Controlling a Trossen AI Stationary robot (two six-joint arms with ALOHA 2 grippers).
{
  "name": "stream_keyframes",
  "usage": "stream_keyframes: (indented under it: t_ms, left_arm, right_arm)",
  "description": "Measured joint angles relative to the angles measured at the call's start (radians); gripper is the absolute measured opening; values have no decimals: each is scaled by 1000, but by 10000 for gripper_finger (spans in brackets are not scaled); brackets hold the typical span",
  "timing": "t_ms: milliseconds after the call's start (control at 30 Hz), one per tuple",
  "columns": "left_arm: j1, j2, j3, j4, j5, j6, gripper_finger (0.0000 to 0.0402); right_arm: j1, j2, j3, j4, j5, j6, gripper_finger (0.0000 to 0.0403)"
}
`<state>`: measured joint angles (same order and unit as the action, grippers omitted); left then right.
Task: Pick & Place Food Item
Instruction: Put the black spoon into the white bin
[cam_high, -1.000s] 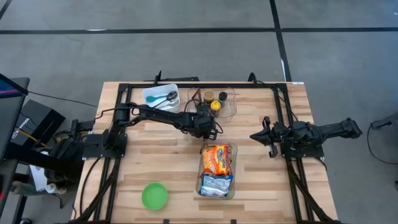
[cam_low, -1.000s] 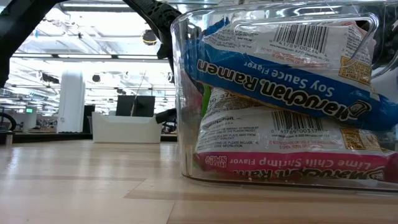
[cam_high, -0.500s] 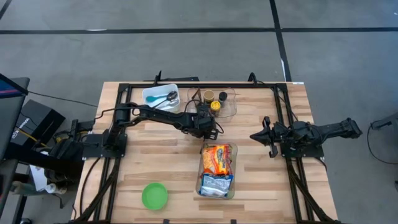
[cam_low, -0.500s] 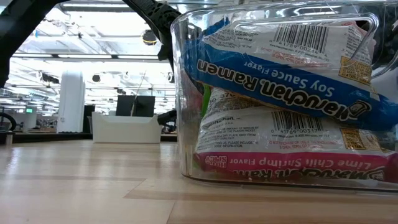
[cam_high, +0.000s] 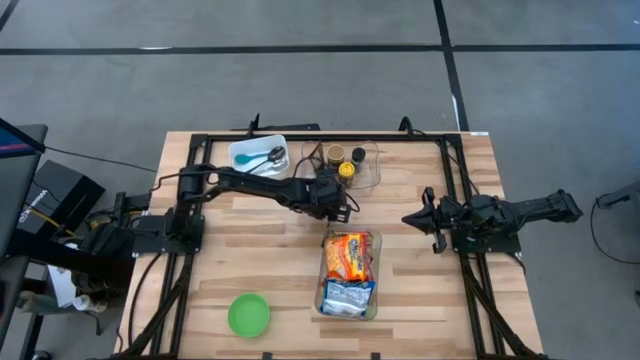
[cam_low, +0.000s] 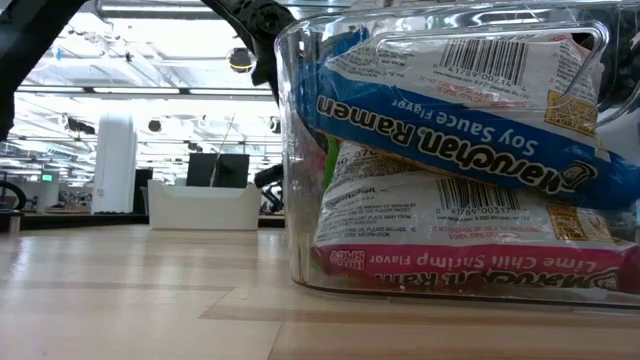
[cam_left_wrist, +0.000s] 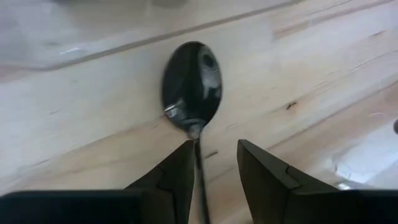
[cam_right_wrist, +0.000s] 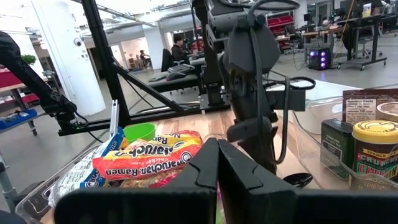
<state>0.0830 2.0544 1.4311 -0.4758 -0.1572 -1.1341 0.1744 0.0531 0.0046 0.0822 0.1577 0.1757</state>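
A: Where is the left tool (cam_high: 340, 205) now?

B: Near the middle of the desk (cam_high: 250, 260), at about 12 o'clock from the clear bin (cam_high: 321, 290) that holds the ramen packs (cam_high: 348, 255). In the left wrist view its 2 fingers (cam_left_wrist: 177, 177) stand slightly apart with the thin handle of a black spoon (cam_left_wrist: 193, 84) running between them. I judge it not yet a pinch on the handle, as the gap is too wide for the pads to press on it. The bowl of the spoon lies on the wood just beyond the fingertips.

A: So how should the step go?

B: Hold the handle square between the pads before lifting. It is thin and would likely swivel if caught off-centre. Lift straight up so the bowl clears the wood, and keep clear of the spice jars (cam_high: 342, 158) in the clear tray at 12 o'clock from the tool.

A: And the right tool (cam_high: 415, 219)?

B: Pressed together, holding nothing, waiting at about 1 to 2 o'clock from the bin.

A: The food itself?

B: Still in the bin, 2 packs stacked in the low view, untouched.

A: The surface and the room?

B: Pale butcher-block planks inside a black frame, with a white tray (cam_high: 259, 155) at 11 o'clock and a green bowl (cam_high: 249, 314) at 7 o'clock. Around it lies grey floor with dark lines, and behind it an open workshop with racks, where a person sits far off.
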Motion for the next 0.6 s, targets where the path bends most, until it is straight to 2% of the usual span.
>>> stream_keyframes:
  t_ms: [333, 600]
  left_arm:
    - [1, -22, 1, -7, 0, 0, 115]
    - [1, -22, 106, -194, 0, 0, 115]
  right_arm:
    - [0, 0, 0, 0, 0, 0, 0]
    - [0, 0, 0, 1, 0, 0, 0]
